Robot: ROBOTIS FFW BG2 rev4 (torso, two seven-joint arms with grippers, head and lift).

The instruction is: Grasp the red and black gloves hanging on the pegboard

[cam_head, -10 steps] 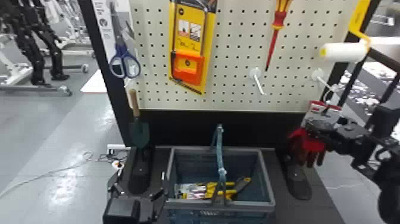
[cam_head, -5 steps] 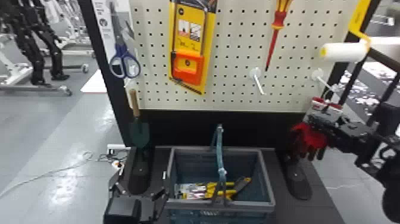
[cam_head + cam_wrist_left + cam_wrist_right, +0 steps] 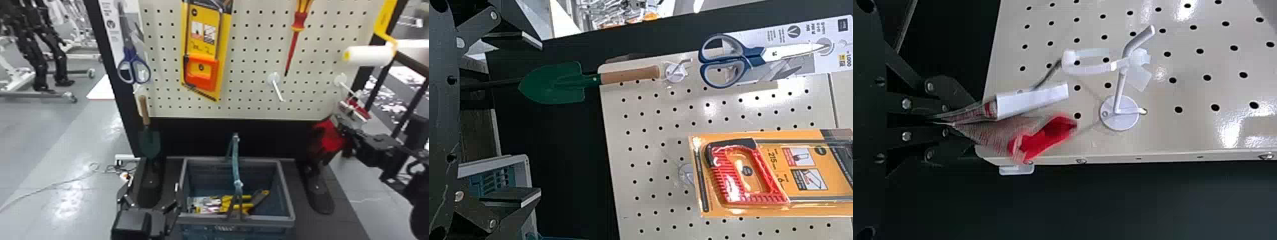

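Looking back one second, I see my right fingers (image 3: 343,135) have moved a bit at the same height, and the gloves (image 3: 325,140) went with them; the fingers are shut tight on the gloves, close to the white card (image 3: 352,108) at their top. The red part hangs just under the low right corner of the pegboard (image 3: 249,48); in the right wrist view the gloves (image 3: 1038,137) stick out from between the fingers and lie just by the board's low edge. The white loop (image 3: 1085,56) on the card sits right at the hook (image 3: 1123,80); I cannot tell if it is round the hook or off it. So I think the grab is done and the gloves are on their way off; next I would pull out along the hook, slowly, so the loop does not catch. My left fingers (image 3: 148,206) wait low by the basket (image 3: 284,191), spread open with nothing in them; they have not moved.
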